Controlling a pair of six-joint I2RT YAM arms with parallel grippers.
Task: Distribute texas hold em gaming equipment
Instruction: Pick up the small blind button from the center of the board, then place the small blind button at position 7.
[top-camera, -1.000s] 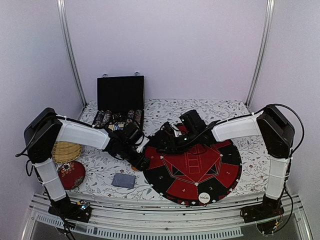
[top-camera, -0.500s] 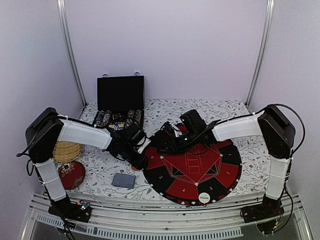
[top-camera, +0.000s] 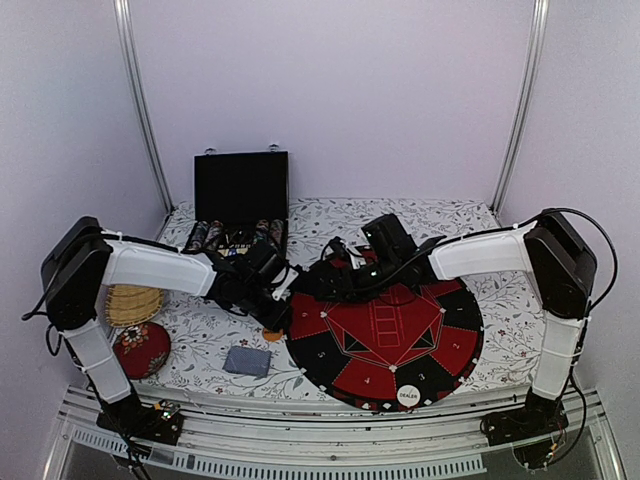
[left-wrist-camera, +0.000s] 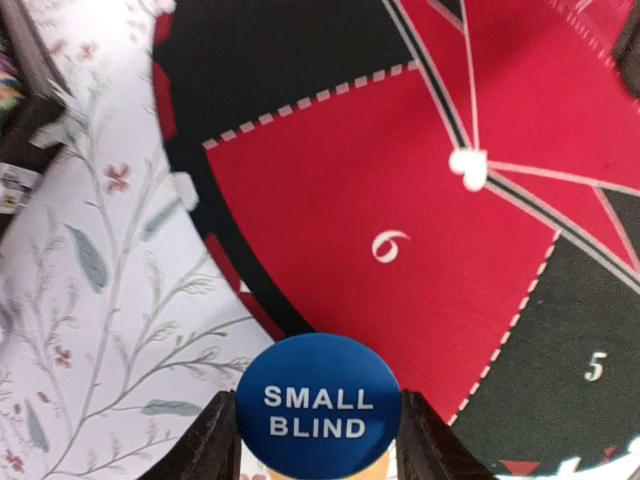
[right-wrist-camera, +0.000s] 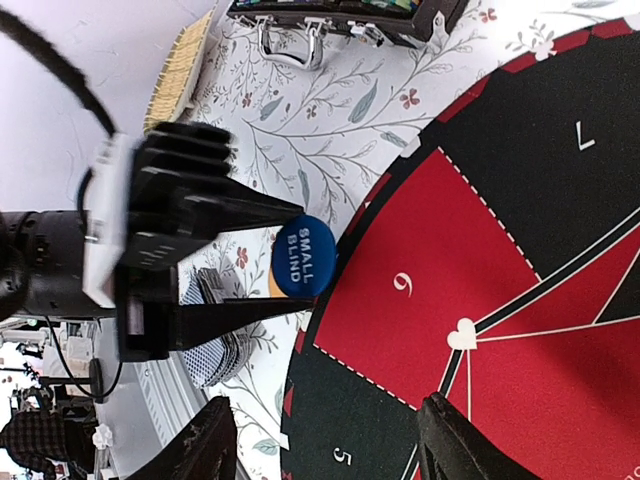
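The round red-and-black mat (top-camera: 385, 335) has numbered wedges, and 6 and 5 read clearly on its left side. Beyond the mat's far-left edge stands the open black case (top-camera: 240, 190), with rows of striped chips (top-camera: 210, 236) in its tray. The left gripper (left-wrist-camera: 315, 398) hangs at the mat's left rim beside wedge 6, its fingers pressed against opposite edges of the blue button (left-wrist-camera: 318, 418) and holding it. The right gripper (right-wrist-camera: 322, 405) is over the mat's far-left part with its fingers spread wide and nothing between them. A grey-backed deck (top-camera: 247, 361) lies on the flowered cloth left of the mat, its long axis running roughly left to right. The blue button is face up, and "SMALL BLIND" in white capitals runs across it from one finger to the other. A white DEALER button (top-camera: 408, 396) with its name printed on it sits on the mat's near edge. A sliver of an orange button (top-camera: 272, 336) shows just off the mat's left rim.
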